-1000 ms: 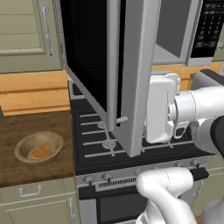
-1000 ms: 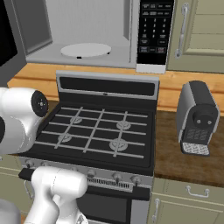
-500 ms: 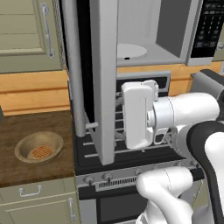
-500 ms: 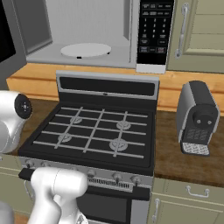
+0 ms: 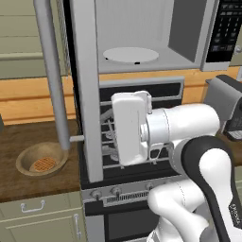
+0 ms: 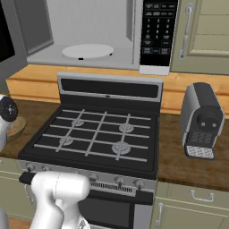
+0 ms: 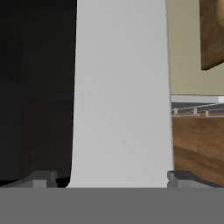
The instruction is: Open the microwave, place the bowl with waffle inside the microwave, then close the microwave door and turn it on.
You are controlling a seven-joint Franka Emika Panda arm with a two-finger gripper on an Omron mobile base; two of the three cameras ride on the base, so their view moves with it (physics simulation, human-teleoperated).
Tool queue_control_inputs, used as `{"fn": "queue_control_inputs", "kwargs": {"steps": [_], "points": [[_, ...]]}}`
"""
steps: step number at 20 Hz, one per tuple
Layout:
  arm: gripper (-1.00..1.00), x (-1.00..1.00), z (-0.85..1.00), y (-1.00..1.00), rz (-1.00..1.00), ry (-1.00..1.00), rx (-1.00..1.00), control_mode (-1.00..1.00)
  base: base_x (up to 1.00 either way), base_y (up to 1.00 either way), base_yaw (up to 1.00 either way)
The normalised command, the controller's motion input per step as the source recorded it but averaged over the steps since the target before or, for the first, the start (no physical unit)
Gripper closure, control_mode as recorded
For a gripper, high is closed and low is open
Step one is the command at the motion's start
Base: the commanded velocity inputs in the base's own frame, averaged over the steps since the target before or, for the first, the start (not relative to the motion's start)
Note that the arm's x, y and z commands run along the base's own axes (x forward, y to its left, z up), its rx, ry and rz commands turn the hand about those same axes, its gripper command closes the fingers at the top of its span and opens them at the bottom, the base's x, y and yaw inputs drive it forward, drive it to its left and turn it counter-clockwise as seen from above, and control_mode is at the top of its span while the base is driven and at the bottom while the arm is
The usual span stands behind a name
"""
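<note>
The microwave (image 5: 189, 33) hangs open above the stove, its white turntable (image 5: 131, 54) bare. The microwave door (image 5: 86, 94) is swung out towards me, edge-on, with its long bar handle (image 5: 52, 85) on the left. My white hand (image 5: 130, 127) hovers just right of the door's edge. In the hand view my gripper (image 7: 111, 179) is open, its tips wide apart, with the door's silver frame (image 7: 120, 96) close in front of them. The tan bowl (image 5: 28, 158) sits on the wooden counter at the left with the waffle (image 5: 44, 164) in it.
The black gas stove (image 6: 96, 136) lies below the microwave. A grey machine (image 6: 201, 118) stands on the counter (image 6: 179, 156) to its right. The keypad panel (image 6: 159, 33) faces me. Beige cabinets (image 6: 205, 31) flank the microwave.
The door has swung wider open, from showing its black glass to standing edge-on, baring the inside. My hand has moved left with it.
</note>
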Motion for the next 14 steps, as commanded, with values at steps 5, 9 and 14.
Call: {"fn": "queue_control_inputs", "kwargs": {"steps": [5,9,14], "points": [[-1.0,0.0,-0.03,0.24,0.0,0.0,0.0,-1.0,0.0,0.0,0.0],[-1.0,0.0,-0.11,-0.64,-0.02,0.0,0.0,-1.0,0.0,0.0,0.0],[-1.0,0.2,-0.14,-0.98,-0.05,0.02,-0.03,-1.0,0.0,0.0,0.0]]}}
